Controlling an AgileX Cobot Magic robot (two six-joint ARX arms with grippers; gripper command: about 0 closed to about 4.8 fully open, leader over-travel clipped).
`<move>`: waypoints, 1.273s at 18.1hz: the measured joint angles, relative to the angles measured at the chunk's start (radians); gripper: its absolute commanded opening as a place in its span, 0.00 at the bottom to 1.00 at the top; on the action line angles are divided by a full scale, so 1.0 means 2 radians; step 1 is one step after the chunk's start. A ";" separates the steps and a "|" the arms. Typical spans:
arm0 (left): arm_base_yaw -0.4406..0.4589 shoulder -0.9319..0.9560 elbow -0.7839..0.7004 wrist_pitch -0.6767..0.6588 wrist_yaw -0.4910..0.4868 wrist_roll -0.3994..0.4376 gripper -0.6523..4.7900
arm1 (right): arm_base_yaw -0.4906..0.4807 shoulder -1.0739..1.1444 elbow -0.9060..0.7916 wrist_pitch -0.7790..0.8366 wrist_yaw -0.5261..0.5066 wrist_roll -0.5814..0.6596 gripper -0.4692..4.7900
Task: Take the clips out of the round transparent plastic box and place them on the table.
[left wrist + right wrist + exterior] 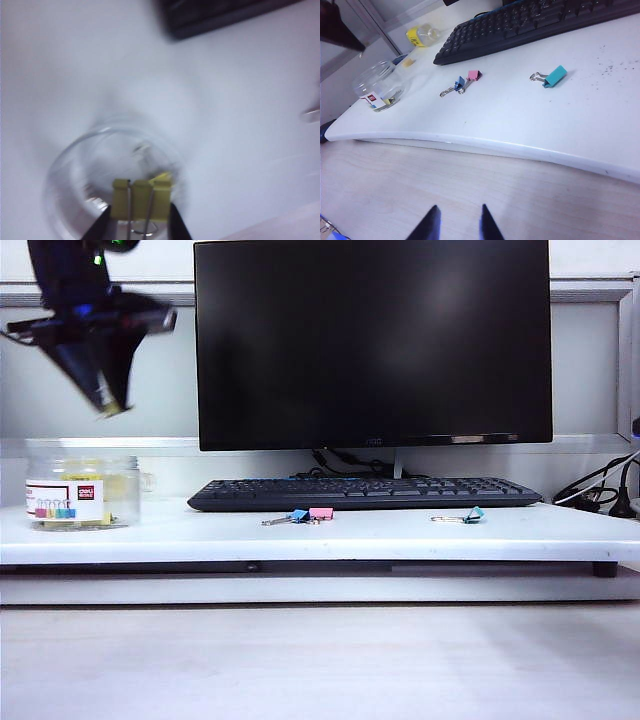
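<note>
The table (400,535) is spanned by a black monitor (372,340) and a keyboard (365,492), with the round transparent plastic box (82,492) standing near its left end and more yellow clips (85,521) left on the box floor. Blue and pink clips (308,515) and a teal clip (470,515) already lie in front of the keyboard. The left gripper (137,220) is held above the box, narrowed on one yellow clip (141,200) — the carrying step is judged to be in hand. Next, a sideways move to bare tabletop and a release are called for. The right gripper (458,222) is parked low before the table edge — parted, holding nothing.
</note>
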 measured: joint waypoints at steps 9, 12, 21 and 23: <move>-0.112 -0.011 0.000 0.069 0.003 -0.004 0.29 | 0.000 0.000 0.000 0.000 -0.006 0.000 0.29; -0.132 0.013 0.001 0.089 0.002 -0.012 0.29 | 0.000 0.000 0.000 0.000 -0.008 0.000 0.29; -0.131 0.070 -0.047 0.139 0.002 -0.027 0.29 | 0.000 0.000 0.000 0.000 -0.008 0.000 0.29; -0.131 0.080 -0.048 0.143 0.002 -0.027 0.29 | 0.000 0.000 0.000 0.000 -0.008 0.000 0.29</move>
